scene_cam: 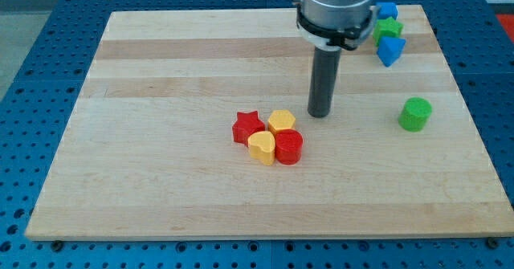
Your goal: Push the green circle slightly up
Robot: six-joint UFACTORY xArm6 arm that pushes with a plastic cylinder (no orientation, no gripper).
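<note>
The green circle (415,113) stands alone on the wooden board (161,140) at the view's right. My tip (320,114) rests on the board well to the left of it, at about the same height in the view, apart from it. My tip is just to the upper right of a cluster of blocks: a red star (248,127), a yellow block (282,121), a yellow heart (261,147) and a red circle (289,146).
At the view's top right, behind the arm, are a blue block (388,11), a green block (389,30) and a blue triangular block (390,50). The board's right edge runs close to the green circle.
</note>
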